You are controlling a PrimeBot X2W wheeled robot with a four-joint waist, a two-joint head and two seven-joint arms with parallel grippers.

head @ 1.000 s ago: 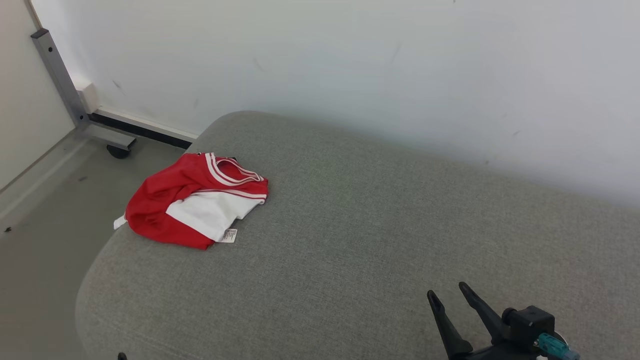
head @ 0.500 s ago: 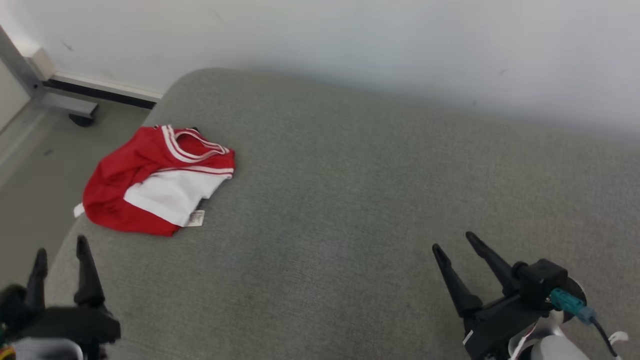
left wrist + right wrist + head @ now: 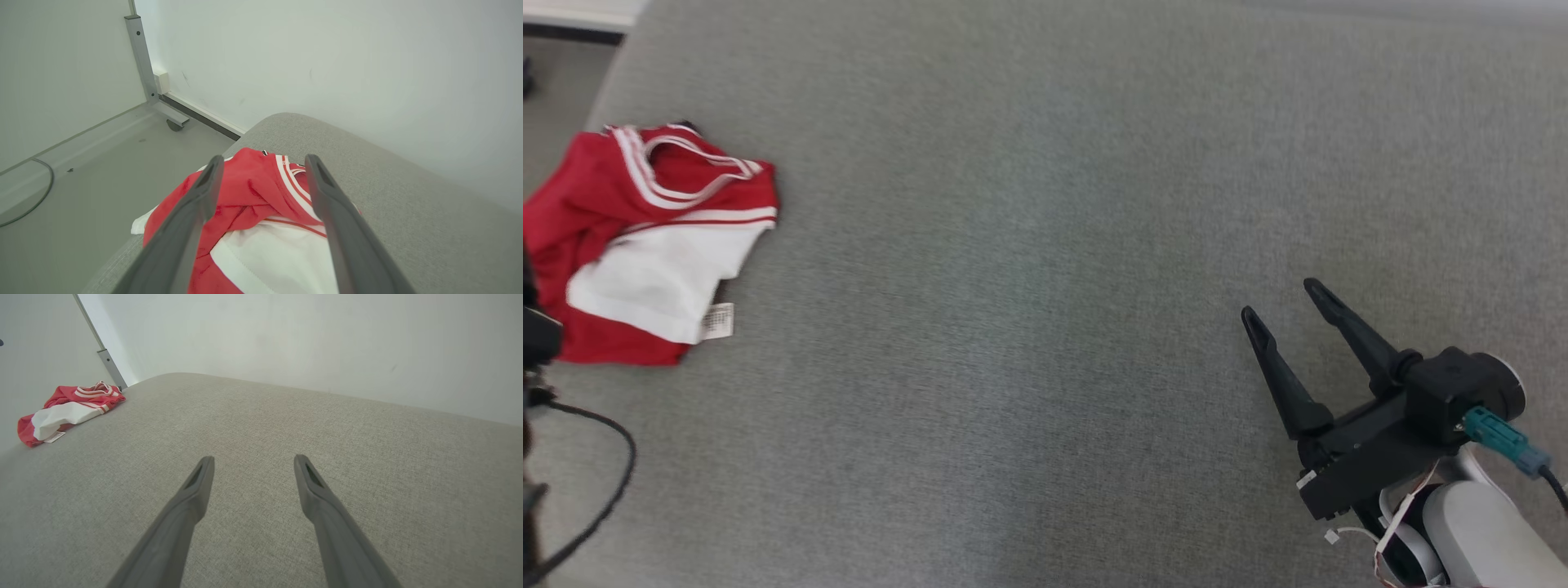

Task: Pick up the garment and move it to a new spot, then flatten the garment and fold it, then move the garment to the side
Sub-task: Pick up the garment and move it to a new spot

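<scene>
The garment (image 3: 645,245), a crumpled red and white top with striped trim, lies on the grey cushion (image 3: 1045,204) near its far left corner. A white label shows at its near hem. In the left wrist view a white corner of the cloth reaches the cushion's rounded left edge, where the padding curves down to the floor (image 3: 81,183). Beyond that edge stand a metal post (image 3: 141,53) on a castor and the pale wall (image 3: 327,61), which runs close along the cushion's far side.

The left tool (image 3: 263,160) is spread wide and holds nothing. Its two fingers frame the red collar part of the garment from above; whether they touch the cloth I cannot tell. A black cable (image 3: 605,441) loops over the cushion at the near left.

The right tool (image 3: 1278,300) is also spread wide and empty. It hovers over the near right part of the cushion, well apart from the garment. Between the two, the middle and right of the cushion are a broad stretch of bare grey fabric.
</scene>
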